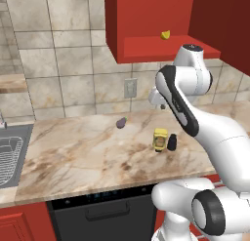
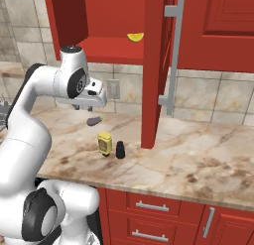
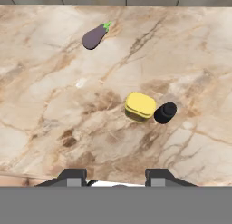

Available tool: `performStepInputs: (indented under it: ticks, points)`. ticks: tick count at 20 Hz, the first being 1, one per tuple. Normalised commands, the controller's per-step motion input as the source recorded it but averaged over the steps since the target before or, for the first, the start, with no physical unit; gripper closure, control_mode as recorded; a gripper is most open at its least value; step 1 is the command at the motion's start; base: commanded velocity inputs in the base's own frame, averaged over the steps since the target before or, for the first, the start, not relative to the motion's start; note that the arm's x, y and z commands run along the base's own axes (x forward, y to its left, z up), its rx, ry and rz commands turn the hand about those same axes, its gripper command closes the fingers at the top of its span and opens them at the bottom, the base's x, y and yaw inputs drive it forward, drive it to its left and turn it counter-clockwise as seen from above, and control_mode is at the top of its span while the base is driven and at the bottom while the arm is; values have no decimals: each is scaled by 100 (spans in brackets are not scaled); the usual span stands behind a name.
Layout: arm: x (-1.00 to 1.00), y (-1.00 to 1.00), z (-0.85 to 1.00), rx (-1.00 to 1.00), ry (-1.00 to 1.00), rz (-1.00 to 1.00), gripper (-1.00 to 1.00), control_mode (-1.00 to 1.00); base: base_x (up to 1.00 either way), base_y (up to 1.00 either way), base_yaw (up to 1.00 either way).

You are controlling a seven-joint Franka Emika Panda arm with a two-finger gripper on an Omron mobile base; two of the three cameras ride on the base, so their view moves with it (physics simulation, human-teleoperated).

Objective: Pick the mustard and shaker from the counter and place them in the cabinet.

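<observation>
Nothing is stowed yet. The mustard (image 3: 140, 106) and shaker (image 3: 165, 113) stand upright, just beside each other, on the table (image 1: 73, 157), with the eggplant (image 3: 94, 36) lying well apart from them toward the wall. The cabinet (image 2: 106, 48) niche holds a lemon wedge (image 2: 135, 37) and neither task item. The end effector (image 3: 114, 177) hangs above the table, looking down on both items, its fingers spread and holding nothing. Both picks and both placements are left; the mustard sits nearer the middle of the hand view, so it looks the likelier first grasp.
</observation>
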Motion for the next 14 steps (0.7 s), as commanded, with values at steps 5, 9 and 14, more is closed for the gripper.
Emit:
performStepInputs:
  ticks: [5, 9, 14]
  points:
    - [-2, -2, -7, 0, 0, 0, -100, -100, 0, 0, 0]
    - [0, -11, -32, -3, -1, 4, -100, -100, 0, 0, 0]
    - [0, -42, -34, -1, -3, 10, -100, -100, 0, 0, 0]
